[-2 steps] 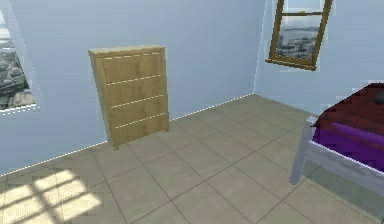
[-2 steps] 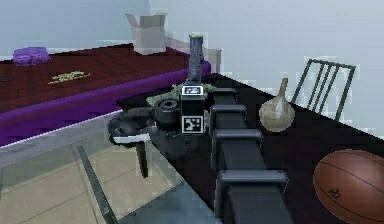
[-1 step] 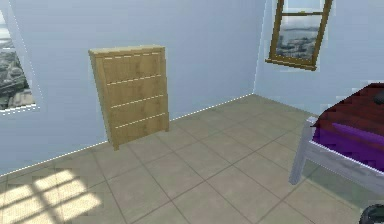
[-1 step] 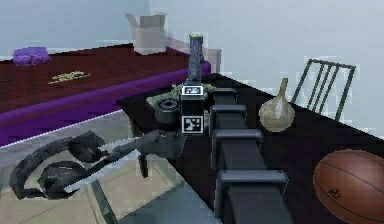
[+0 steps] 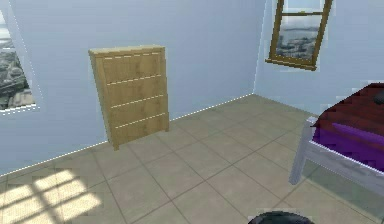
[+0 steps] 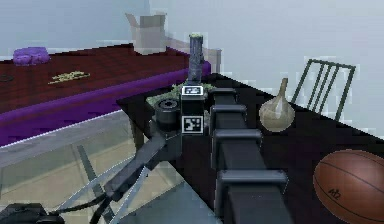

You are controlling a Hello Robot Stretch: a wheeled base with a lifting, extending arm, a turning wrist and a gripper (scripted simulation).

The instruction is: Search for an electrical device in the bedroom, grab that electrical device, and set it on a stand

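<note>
Dresser stands against the wall, left of the bed.

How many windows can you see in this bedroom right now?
2. One window at the forward view's left edge, left of the wooden dresser; a wood-framed window at its upper right, above the bed. Others may be hidden beyond the frame.

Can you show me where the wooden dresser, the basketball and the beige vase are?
wooden dresser [image 5: 130, 93]: forward view, on a middle drawer front.
basketball [image 6: 351, 187]: arm side view, on the middle of its orange-brown surface.
beige vase [image 6: 278, 115]: arm side view, on its round belly.
</note>
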